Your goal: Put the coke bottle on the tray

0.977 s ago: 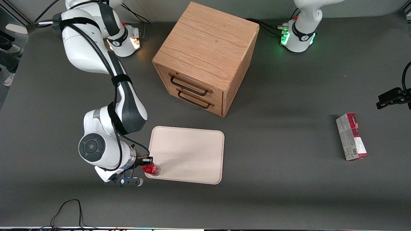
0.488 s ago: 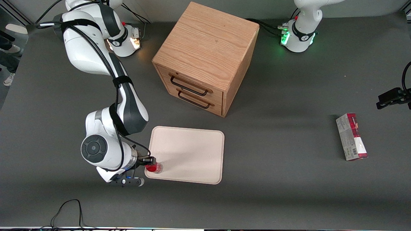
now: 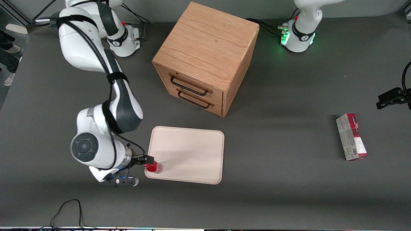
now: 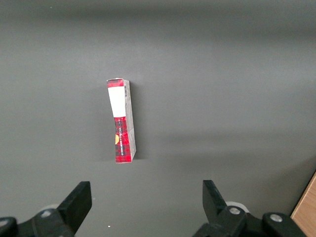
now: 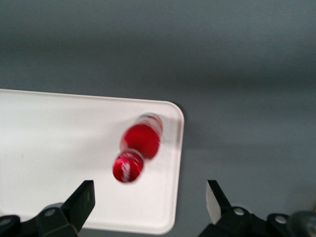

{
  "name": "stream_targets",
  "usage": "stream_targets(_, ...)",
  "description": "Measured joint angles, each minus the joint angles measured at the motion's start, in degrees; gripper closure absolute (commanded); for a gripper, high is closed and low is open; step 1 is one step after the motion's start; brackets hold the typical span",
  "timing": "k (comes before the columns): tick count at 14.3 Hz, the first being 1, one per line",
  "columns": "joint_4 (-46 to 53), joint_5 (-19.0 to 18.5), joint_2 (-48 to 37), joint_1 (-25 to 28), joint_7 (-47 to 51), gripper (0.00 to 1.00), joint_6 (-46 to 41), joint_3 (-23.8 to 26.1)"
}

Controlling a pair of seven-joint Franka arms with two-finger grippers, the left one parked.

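Observation:
The coke bottle [image 3: 154, 167], small and red with a red cap, stands upright on the cream-white tray [image 3: 189, 154], in the tray's corner nearest the front camera at the working arm's end. In the right wrist view I look down on the bottle [image 5: 138, 145] and the tray [image 5: 59, 148]. My right gripper [image 5: 149, 200] is open above that corner, its fingers wide apart and clear of the bottle. In the front view the gripper [image 3: 146, 162] hangs just beside the bottle, over the tray's edge.
A wooden drawer cabinet [image 3: 205, 57] stands farther from the front camera than the tray. A red-and-grey carton [image 3: 351, 136] lies toward the parked arm's end and also shows in the left wrist view [image 4: 121, 121]. A black cable [image 3: 67, 208] lies near the table's front edge.
My right arm has drawn back a little from the tray toward its own end of the table. The bottle has shifted slightly onto the tray and now stands free.

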Motion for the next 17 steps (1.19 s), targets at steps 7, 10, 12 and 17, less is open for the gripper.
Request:
stream_targets(7,-16.16,0.00,-18.57,-2.08,-7.68,0.00,-5.48,-3.80)
stream_targets(10,-28.38,-0.39,-28.37,-2.16,-10.56,0.00,-3.07,-5.87)
stream_targets(12,-38.06,-0.96,-36.06,-2.08,-10.68,0.00,0.51,-6.85)
stream_targets(17,-49.56,-2.12,-47.79,-2.08,-10.98,0.00,0.55,-9.40)
